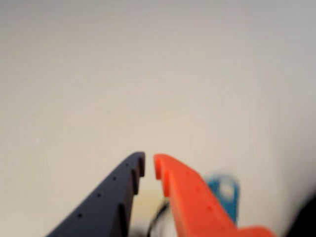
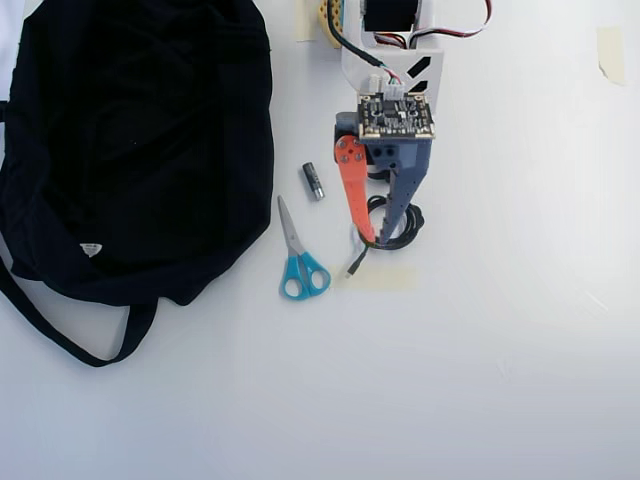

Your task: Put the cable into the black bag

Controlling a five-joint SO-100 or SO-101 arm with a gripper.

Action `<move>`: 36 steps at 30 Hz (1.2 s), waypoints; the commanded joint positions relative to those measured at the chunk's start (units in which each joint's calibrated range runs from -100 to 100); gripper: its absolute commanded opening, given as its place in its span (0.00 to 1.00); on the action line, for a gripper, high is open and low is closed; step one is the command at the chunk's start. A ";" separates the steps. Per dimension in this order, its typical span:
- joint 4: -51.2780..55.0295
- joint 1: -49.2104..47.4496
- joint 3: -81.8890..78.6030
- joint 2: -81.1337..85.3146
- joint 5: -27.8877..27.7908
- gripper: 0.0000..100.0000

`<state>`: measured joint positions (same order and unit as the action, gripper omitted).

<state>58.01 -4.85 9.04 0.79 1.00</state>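
The cable (image 2: 403, 226) is a small black coil on the white table, its tail and silvery plug (image 2: 354, 266) trailing toward the lower left. In the overhead view my gripper (image 2: 377, 240) hangs right over it, orange finger on the left, dark blue on the right, with part of the coil showing between them. In the wrist view the gripper (image 1: 149, 165) has its tips almost together with only a thin slit and nothing pinched there. A blurred bit of cable (image 1: 158, 217) shows lower down. The black bag (image 2: 130, 150) lies at the far left, well apart.
Blue-handled scissors (image 2: 300, 262) and a small battery (image 2: 313, 181) lie between the bag and the arm. The bag's strap (image 2: 70, 335) loops out at the lower left. A pale tape patch (image 2: 388, 276) sits just below the gripper. Scissors handle (image 1: 224, 192) shows behind the orange finger.
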 commanded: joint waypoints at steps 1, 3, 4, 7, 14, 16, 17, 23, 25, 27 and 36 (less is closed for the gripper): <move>14.69 -1.66 5.15 1.20 -0.21 0.02; 19.60 -2.48 5.42 1.20 -0.21 0.02; 21.84 -2.85 5.42 1.20 -0.21 0.02; 28.73 -3.90 6.41 1.29 -0.27 0.02; 41.22 -4.72 8.93 1.29 -0.32 0.02; 41.22 -4.72 8.93 1.37 -0.32 0.02; 41.30 -4.80 8.93 1.37 -0.32 0.02; 41.22 -4.80 8.84 1.29 -0.32 0.02; 41.22 -5.32 8.84 1.29 -0.32 0.02; 41.22 -6.07 8.66 1.29 -0.32 0.02; 41.22 -6.29 8.03 1.29 -1.63 0.02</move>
<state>97.68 -10.80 15.80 0.79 0.32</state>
